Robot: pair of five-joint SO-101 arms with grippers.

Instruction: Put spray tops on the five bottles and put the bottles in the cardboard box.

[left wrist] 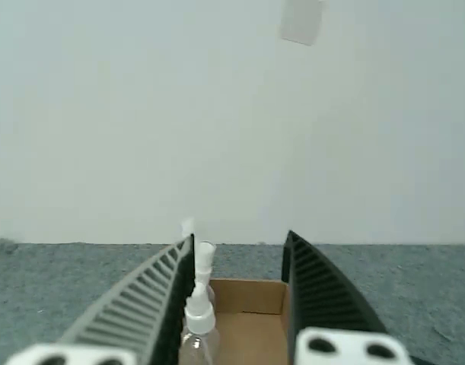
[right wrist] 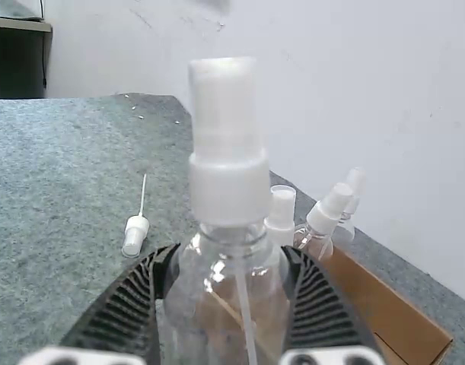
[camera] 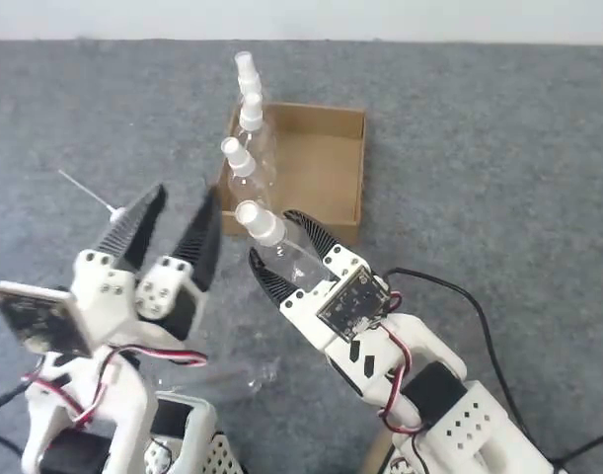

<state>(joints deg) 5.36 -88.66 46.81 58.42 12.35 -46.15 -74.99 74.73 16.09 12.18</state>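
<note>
Grey, felt-textured tabletop (camera: 498, 148). One clear plastic bottle (camera: 296, 259), white spray top (camera: 260, 222) fitted, clenched in right tool (camera: 272, 237) near cardboard box (camera: 321, 168). Inside, seemingly along left wall: three capped bottles (camera: 250, 158). Released, empty: left tool (camera: 187, 193). Far left: loose spray top (camera: 113, 210), thin tube.

Glossy plastic bottle (right wrist: 217, 293) (matt cardboard box (camera: 326, 173))

Worktop (camera: 498, 148): grey, carpet-like covering, running back to a white wall. Cardboard box (camera: 321, 111): sits open-topped directly on the worktop, towards the far side, near centre. Loose spray top (camera: 115, 212): lies on its side on the bare covering, well apart from the box on its left, with a thin dip tube pointing away. Clear item (camera: 254, 375): rests at the near side; identity undetermined. Black cable (camera: 482, 321): trails across the near right area.
</note>
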